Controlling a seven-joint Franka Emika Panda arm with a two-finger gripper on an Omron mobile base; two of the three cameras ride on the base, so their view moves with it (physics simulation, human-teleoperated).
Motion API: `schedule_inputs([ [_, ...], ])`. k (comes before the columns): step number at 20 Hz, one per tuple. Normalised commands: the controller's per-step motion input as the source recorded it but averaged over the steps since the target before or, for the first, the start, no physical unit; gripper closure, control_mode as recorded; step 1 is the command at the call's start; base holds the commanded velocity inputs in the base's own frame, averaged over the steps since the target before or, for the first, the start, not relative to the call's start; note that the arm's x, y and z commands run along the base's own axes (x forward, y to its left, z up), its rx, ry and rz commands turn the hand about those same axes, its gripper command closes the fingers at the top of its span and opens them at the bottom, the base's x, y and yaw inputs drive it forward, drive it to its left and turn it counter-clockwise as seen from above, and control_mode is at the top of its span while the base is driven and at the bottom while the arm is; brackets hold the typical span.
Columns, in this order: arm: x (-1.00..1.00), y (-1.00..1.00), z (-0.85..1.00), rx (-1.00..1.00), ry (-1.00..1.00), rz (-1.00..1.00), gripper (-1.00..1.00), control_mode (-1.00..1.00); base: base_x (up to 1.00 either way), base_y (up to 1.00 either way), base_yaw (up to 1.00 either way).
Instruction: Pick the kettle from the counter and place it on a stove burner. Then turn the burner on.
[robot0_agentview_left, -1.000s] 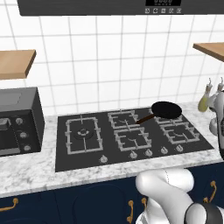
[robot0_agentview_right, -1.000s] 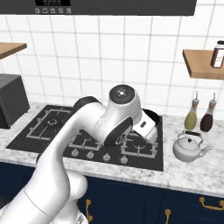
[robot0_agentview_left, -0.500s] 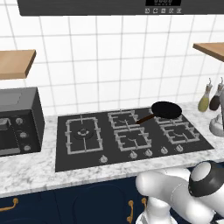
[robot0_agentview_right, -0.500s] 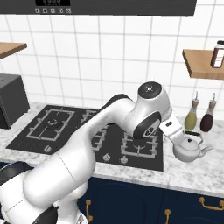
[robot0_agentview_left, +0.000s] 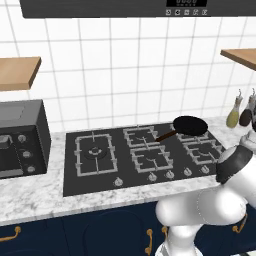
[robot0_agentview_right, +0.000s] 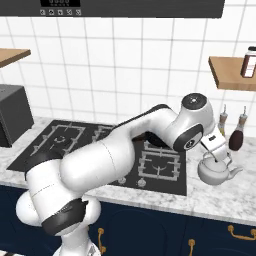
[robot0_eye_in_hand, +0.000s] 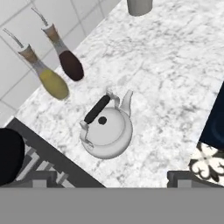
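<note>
The silvery-white kettle (robot0_agentview_right: 216, 170) stands on the speckled marble counter (robot0_agentview_right: 220, 200), right of the black cooktop. My gripper (robot0_agentview_right: 214, 150) hangs just above its black handle, apart from it. In the hand view the kettle (robot0_eye_in_hand: 107, 131) sits centred on the counter (robot0_eye_in_hand: 175, 65) between the two fingertips (robot0_eye_in_hand: 43, 177), and the gripper (robot0_eye_in_hand: 113, 179) is open with nothing in it. The wide stove burner (robot0_agentview_left: 95, 151) under its square grate is at the cooktop's left end, also seen as the stove burner (robot0_agentview_right: 62, 137) in the right base view.
A black frying pan (robot0_agentview_left: 190, 125) rests on a back right burner. Two oil bottles (robot0_agentview_right: 237, 134) stand by the wall behind the kettle, a yellow bottle (robot0_eye_in_hand: 48, 78) and a dark bottle (robot0_eye_in_hand: 69, 63). A grey cup (robot0_eye_in_hand: 140, 5) sits farther along. A dark oven box (robot0_agentview_left: 20, 137) stands left of the stove.
The arm has swung right, from over the cooktop to above the kettle. The gripper has stayed open. Kettle and pan have not moved.
</note>
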Motion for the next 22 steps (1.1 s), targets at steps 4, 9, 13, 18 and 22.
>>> schedule_inputs([
  [4, 0.36, -0.12, -0.39, 0.0, 0.15, -0.01, -1.0, -1.0, 0.0, 0.0, 0.0],
  [9, 0.34, 0.0, -0.44, 0.0, 0.14, -0.06, -1.0, -1.0, 0.0, 0.0, 0.0],
  [13, 0.09, 0.0, -0.17, 0.06, 0.08, -0.03, -1.0, -1.0, 0.0, 0.0, 0.0],
  [18, 0.32, -0.12, -0.33, 0.0, 0.0, -0.06, -1.0, -1.0, 0.0, 0.0, 0.0],
  [22, 0.33, -0.22, -0.2, 0.0, 0.0, -0.02, -1.0, -1.0, 0.0, 0.0, 0.0],
])
